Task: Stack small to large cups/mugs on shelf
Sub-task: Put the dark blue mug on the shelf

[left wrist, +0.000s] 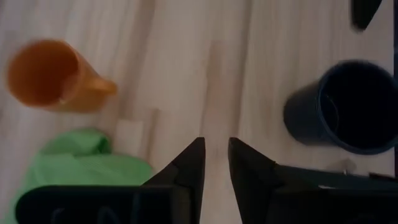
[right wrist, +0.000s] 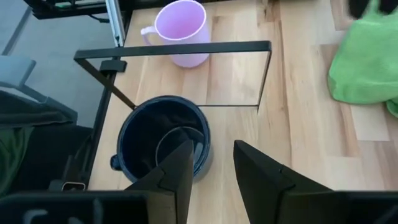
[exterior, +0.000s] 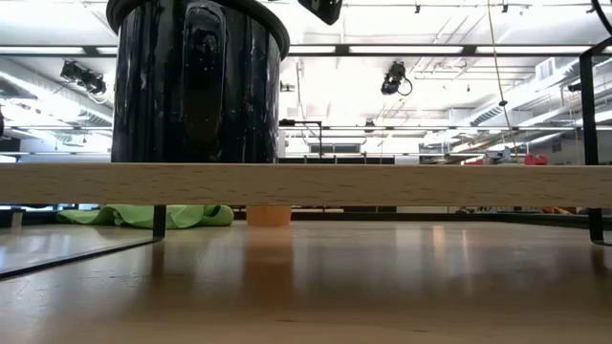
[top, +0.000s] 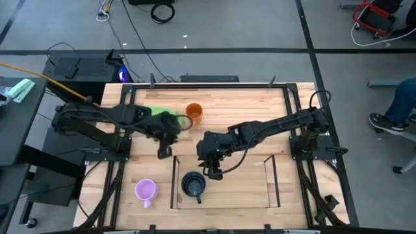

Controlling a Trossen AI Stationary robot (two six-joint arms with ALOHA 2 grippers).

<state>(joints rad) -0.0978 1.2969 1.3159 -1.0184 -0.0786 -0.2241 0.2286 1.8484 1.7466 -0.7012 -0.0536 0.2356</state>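
The black mug [top: 193, 185] stands upright on the left end of the shelf's wooden floor [top: 240, 185]; it fills the low view's upper left [exterior: 196, 81]. The light purple mug [top: 145, 190] stands on the table left of the shelf. The orange mug [top: 194, 112] stands at the far middle, beside the green cloth [top: 159, 116]. My right gripper [top: 213, 170] is open and empty, above and just beyond the black mug [right wrist: 165, 137]. My left gripper [top: 164, 151] hovers narrowly open and empty over bare table, between the cloth and the shelf.
The shelf's dark frame stands around the black mug. The green cloth [left wrist: 81, 162] lies close behind my left gripper. There is bare shelf floor to the right of the black mug [top: 250, 188].
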